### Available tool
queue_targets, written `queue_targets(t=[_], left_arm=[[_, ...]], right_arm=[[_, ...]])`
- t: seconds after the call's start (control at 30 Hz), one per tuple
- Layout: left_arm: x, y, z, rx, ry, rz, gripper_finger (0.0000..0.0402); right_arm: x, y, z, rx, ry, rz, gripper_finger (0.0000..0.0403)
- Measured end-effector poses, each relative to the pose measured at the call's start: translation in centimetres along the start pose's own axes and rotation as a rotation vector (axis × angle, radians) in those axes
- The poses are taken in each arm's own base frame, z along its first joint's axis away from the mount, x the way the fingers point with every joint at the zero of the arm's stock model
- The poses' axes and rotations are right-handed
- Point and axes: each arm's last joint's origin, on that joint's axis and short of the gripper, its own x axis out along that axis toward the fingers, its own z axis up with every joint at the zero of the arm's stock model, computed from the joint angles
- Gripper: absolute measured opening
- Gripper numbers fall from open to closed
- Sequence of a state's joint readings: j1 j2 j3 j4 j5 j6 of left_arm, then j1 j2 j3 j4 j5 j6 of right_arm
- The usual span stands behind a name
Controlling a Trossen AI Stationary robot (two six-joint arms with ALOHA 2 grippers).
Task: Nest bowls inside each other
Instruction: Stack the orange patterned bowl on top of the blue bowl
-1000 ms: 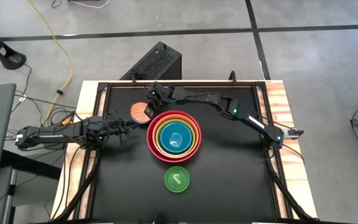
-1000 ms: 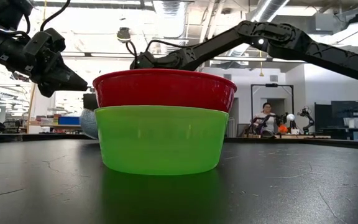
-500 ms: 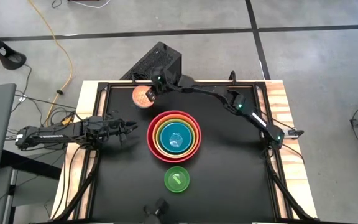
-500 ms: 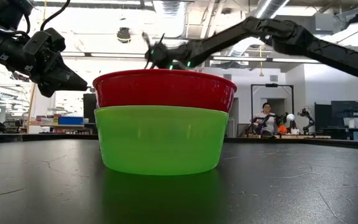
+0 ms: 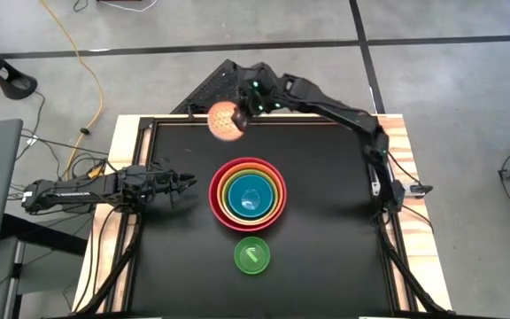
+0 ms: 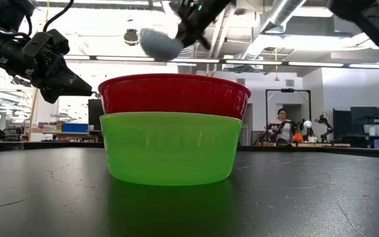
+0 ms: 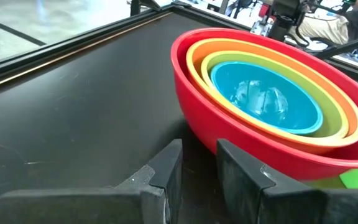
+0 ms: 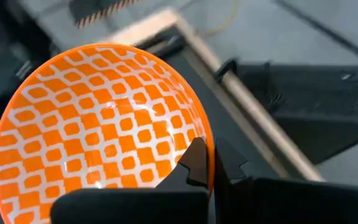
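Note:
A red bowl [image 5: 215, 199] stands mid-table with an orange [image 5: 227, 206], a lime green [image 5: 274, 197] and a blue bowl [image 5: 250, 198] nested inside it. A small green bowl [image 5: 252, 255] rests on its base nearer the front edge. High over the table's far edge, my right gripper [image 5: 243, 113] is shut on a small orange-and-white patterned bowl [image 5: 225, 122], which also shows in the low view [image 6: 160, 42]. My left gripper [image 5: 187, 183] stands a little open, just left of the red bowl [image 7: 241, 134], touching nothing. My right gripper pinches the patterned bowl's rim [image 8: 209, 144] with one finger [image 8: 194, 160] inside the bowl and the other outside its wall. The fingers slant down at it from the table's right. The bowl hangs lifted clear, tilted, its opening mostly up.
A black box [image 5: 224, 84] lies on the floor just beyond the far edge, under the raised bowl. The black tabletop [image 5: 326, 248] is framed by wooden side strips. A person [image 6: 282, 125] sits far off in the room behind.
My right gripper has risen steeply and drifted toward the far edge, carrying the patterned bowl. The bowl stood on the table just left of the red bowl a second ago; now it hangs well clear above the far edge. The nested bowls and the small green bowl have stayed put.

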State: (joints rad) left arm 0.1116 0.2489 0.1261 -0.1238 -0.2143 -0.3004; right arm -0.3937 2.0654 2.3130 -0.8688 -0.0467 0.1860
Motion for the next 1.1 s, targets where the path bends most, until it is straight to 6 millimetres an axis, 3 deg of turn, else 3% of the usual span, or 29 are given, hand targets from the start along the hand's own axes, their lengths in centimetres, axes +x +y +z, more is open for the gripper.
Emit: queue_targets(t=[0.07,0.2,0.33,0.47,0.57,0.73,1.1], left_arm=[[0.0,0.0,0.0,0.0,0.0,0.0,0.0087],[0.0,0.0,0.0,-0.009,-0.001,-0.001,0.0087],[0.0,0.0,0.0,-0.019,0.001,-0.006,0.0087],[0.0,0.0,0.0,-0.03,0.006,-0.017,0.0087],[0.0,-0.1,0.0,-0.034,0.01,-0.025,0.0087],[0.0,-0.1,-0.1,-0.048,0.015,-0.022,0.0087],[0.0,0.0,-0.1,-0.05,0.014,-0.021,0.0087]], right_arm=[[-1.5,1.7,-0.7,-0.032,0.062,0.021,0.0004],[-2.3,5.5,-3.2,-0.128,0.242,0.071,0.0004],[-1.7,8.9,-6.1,-0.206,0.334,0.126,0.0005],[-0.9,10.8,-9.7,-0.217,0.373,0.159,0.0005],[0.2,10.5,-11.7,-0.153,0.324,0.169,0.0005],[1.9,8.2,-14.8,-0.037,0.306,0.119,0.0005],[3.3,7.2,-17.7,0.006,0.33,0.078,0.0005]])
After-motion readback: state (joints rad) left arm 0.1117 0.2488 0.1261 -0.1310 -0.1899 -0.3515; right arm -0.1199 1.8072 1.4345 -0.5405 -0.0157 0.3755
